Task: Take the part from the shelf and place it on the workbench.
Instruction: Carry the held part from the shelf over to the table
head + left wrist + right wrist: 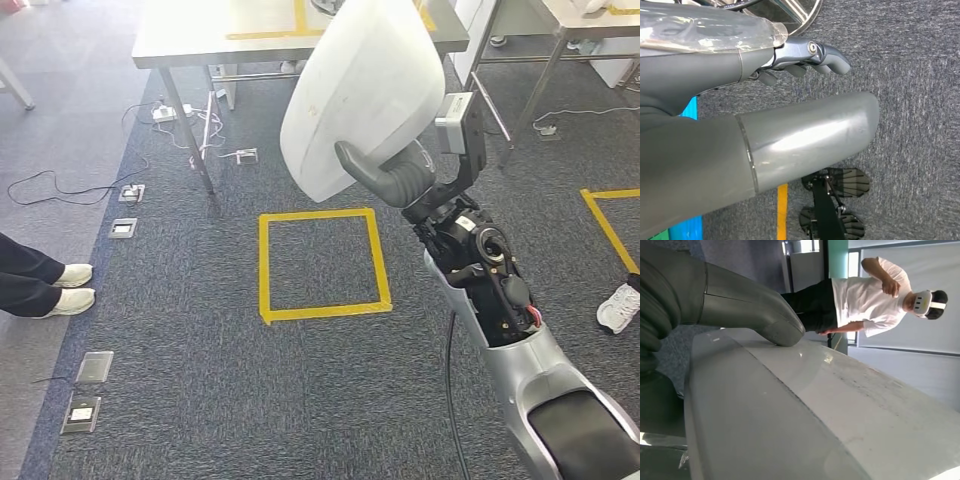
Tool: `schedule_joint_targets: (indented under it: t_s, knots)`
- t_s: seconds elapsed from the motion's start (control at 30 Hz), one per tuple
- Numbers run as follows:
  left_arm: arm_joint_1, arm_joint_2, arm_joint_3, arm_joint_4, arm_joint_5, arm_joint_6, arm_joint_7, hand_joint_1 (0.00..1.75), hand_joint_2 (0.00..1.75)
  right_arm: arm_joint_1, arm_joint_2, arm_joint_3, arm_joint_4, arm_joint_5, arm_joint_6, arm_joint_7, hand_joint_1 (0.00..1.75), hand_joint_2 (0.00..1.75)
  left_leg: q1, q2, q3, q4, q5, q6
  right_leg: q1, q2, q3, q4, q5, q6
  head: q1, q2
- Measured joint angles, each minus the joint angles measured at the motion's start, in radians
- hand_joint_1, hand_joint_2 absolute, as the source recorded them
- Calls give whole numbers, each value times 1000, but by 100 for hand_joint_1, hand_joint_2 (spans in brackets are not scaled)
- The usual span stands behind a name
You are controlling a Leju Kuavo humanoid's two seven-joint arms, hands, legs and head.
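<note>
Head view, step: I have the part (362, 95), a large white rounded shell, up in my right hand (392, 175); I judge this the carry, off the shelf and not yet on the workbench (189, 40).
Head view, fingers: the dark thumb lies across the shell's near face and the shell stands above and beyond it; the other fingers are hidden behind.
Head view, next move: the steel bench top is ahead of the fingertips, past the yellow tape square (324, 265) on the carpet. I reckon I must close that gap, then lower the shell flat before releasing.
Head view, bystander: a person's white shoes (72, 288) at the edge, well apart from the hand.
Left wrist view, fingers: my left hand (806, 65) holds nothing, fingers stretched out and a little apart, only carpet beyond the tips.
Right wrist view, grip: the grey thumb (764, 315) presses on the white shell, which spreads out past it.
Right wrist view, person: someone in a white shirt (866, 300) and a headset stands beyond the part.
Writing: I can read no brand, label or lettering anywhere.
</note>
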Motion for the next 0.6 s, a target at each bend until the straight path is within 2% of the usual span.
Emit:
schedule_joint_targets:
  t_s: [0.6]
  knots:
    - [0, 2, 0, 0, -11, 8, 4, 0, 0, 14, 0, -15, -7, -31, -21, 32, 175, 175, -1, 0, 0, 0, 0, 0, 0, 0, 0, 0, 0, 0, -2, 0]
